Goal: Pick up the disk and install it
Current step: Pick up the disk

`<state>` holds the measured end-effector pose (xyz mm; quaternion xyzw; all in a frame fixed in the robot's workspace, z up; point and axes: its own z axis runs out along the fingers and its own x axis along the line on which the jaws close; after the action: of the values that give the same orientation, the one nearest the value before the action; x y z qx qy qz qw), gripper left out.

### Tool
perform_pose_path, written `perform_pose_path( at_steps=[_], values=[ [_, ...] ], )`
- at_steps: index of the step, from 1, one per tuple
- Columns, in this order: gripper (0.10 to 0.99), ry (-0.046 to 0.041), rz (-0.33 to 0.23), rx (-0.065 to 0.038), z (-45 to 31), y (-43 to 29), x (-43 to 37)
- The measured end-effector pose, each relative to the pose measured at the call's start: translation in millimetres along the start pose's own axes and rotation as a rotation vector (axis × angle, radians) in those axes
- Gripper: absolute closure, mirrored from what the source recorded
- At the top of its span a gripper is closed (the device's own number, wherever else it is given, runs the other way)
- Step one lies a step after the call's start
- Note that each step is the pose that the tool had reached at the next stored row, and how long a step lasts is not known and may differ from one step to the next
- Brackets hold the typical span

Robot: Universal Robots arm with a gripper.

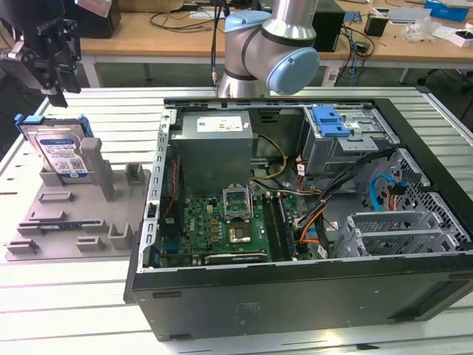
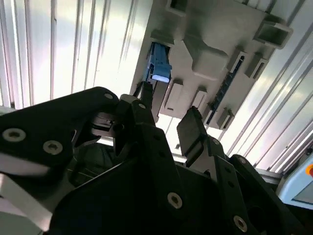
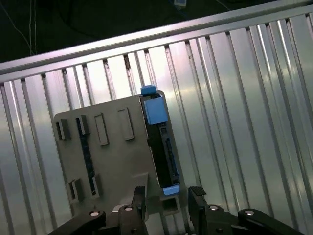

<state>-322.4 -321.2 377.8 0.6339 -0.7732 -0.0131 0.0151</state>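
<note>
The disk [image 1: 63,151] stands on edge in a grey fixture [image 1: 81,222] at the exterior view's left; it is silver-grey with a white-and-blue label and a bright blue bracket. My gripper [image 1: 56,87] hangs a little above its top edge, open and holding nothing. In the first wrist view the disk [image 3: 164,147] is seen edge-on, and the gripper [image 3: 168,196] straddles the line of its near end. The second wrist view shows one blue end of the disk [image 2: 159,66] beyond the spread black fingers [image 2: 193,129].
An open computer case [image 1: 148,222] lies to the fixture's right, with motherboard, a grey power-supply box [image 1: 214,148] and a blue caddy [image 1: 329,122] in its drive bay. The arm's base [image 1: 251,52] stands behind the case. The table [image 1: 74,296] is ribbed aluminium.
</note>
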Motion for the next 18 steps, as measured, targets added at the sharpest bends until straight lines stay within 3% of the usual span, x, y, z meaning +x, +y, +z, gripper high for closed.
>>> perform_pose_path(
  at_steps=[7, 14, 18],
  values=[
    [0.604, 0.0072, -0.123, 0.001, 0.8, 1.8, -2.4],
    [0.604, 0.0073, -0.127, 0.001, 4.2, 22.9, -20.9],
    [0.604, 0.0109, -0.128, 0.001, 4.8, 37.5, -23.4]
  ],
)
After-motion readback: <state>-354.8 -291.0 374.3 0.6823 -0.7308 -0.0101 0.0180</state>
